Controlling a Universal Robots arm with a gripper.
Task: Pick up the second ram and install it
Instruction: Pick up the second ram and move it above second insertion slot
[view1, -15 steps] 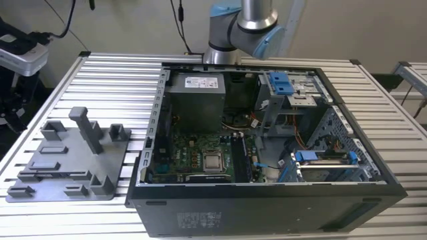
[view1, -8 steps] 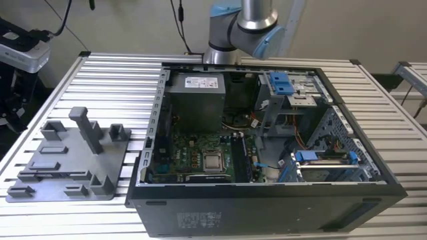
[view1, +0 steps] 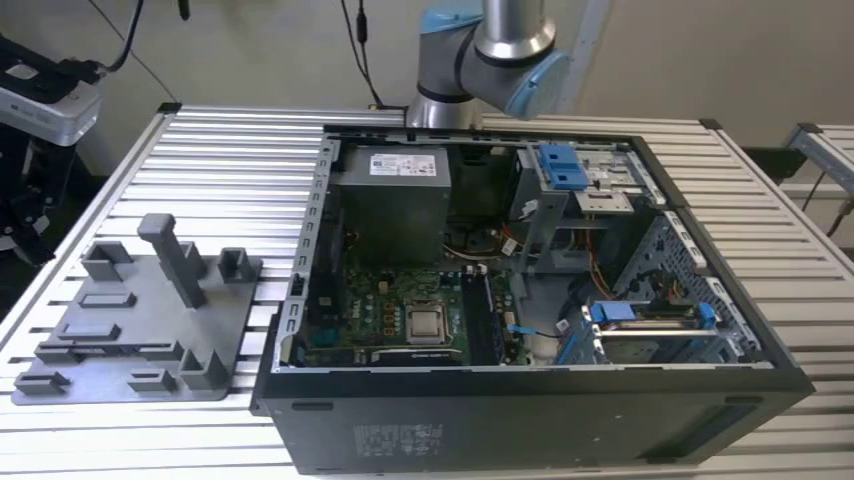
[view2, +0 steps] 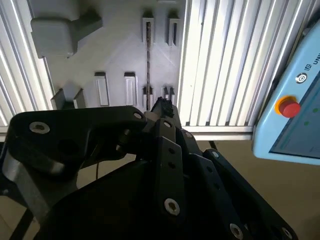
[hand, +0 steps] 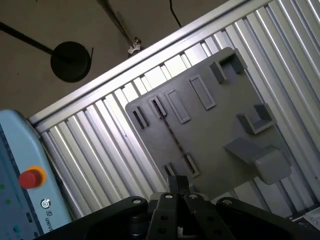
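The second ram stands on edge in slotted holders of the grey tray, showing as a thin dark line. The first wrist view shows the same ram running across the grey tray. My gripper hangs high above the tray's near edge, in line with one end of the stick and well clear of it. The gripper has its fingertips pressed together with nothing between them. In the exterior view the grey tray lies to the left of the open computer case.
The case holds a motherboard, a power supply and blue drive clips. Raised grey blocks stand on the tray. A pale blue pendant with a red button sits beyond the slatted table's edge. The arm's base and shoulder rise behind the case.
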